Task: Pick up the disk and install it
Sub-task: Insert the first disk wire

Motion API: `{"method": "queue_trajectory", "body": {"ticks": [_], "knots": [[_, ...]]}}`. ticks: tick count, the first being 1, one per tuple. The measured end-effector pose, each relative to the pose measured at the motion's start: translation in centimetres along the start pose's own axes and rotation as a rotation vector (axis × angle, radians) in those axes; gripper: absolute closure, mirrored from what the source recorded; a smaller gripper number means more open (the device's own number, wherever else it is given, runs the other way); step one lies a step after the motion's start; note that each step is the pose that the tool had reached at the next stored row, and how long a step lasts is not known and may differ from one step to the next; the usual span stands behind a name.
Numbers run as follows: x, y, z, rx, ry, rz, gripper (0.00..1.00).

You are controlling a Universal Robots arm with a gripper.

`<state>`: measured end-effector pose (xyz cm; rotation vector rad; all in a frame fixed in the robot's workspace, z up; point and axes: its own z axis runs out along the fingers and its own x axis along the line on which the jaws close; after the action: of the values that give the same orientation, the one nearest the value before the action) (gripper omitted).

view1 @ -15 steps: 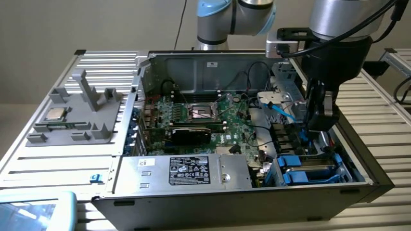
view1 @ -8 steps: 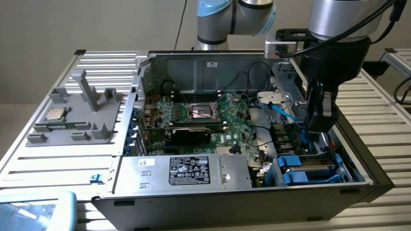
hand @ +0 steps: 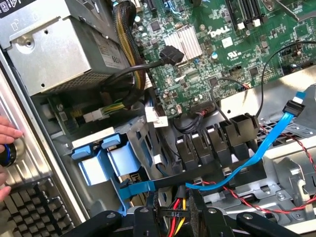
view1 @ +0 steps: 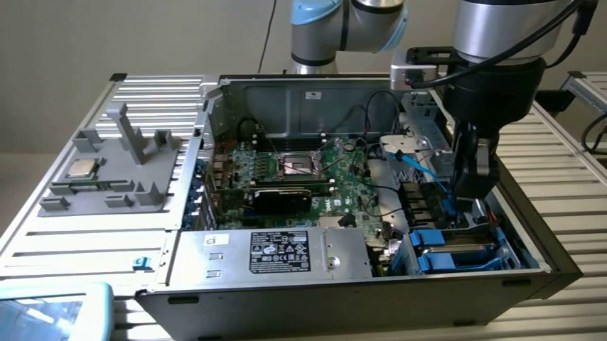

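So here's where I'm at: my pincer [view1: 471, 193] is hanging down inside the open computer case [view1: 284, 302], over the drive bay corner on the exterior view's right. Its fingers are apart and seem to be clamped on a cable.

In the wrist view the pincer [hand: 175, 217] sits right above a bundle of red, yellow and black wires [hand: 174, 203]. A blue cable [hand: 256, 153] snakes across just beyond them.

The disk [view1: 460, 250] is lying flat in the bay at the case's front corner, below the pincer and not touching it, with its blue frame showing around the edges (same blue frame and handles in the wrist view, disk [hand: 106, 163]). Can't really tell from this angle if it's pushed fully home.

The power supply [view1: 275, 252] is just beside the disk, and the motherboard [view1: 303, 170] is behind that. The whole case sits on the slatted table [view1: 57, 241]. Someone's hand [hand: 7, 133] is at the table's edge too.
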<state>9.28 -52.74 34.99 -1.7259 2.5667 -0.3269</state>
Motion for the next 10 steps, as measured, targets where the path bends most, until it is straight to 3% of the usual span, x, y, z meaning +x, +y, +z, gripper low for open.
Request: {"method": "queue_trajectory", "body": {"ticks": [6, 10], "knots": [[0.03, 0.14, 0.19, 0.0099, 0.0139, 0.007, 0.64], [-0.05, 0.35, 0.46, 0.017, 0.018, 0.011, 0.64]]}}
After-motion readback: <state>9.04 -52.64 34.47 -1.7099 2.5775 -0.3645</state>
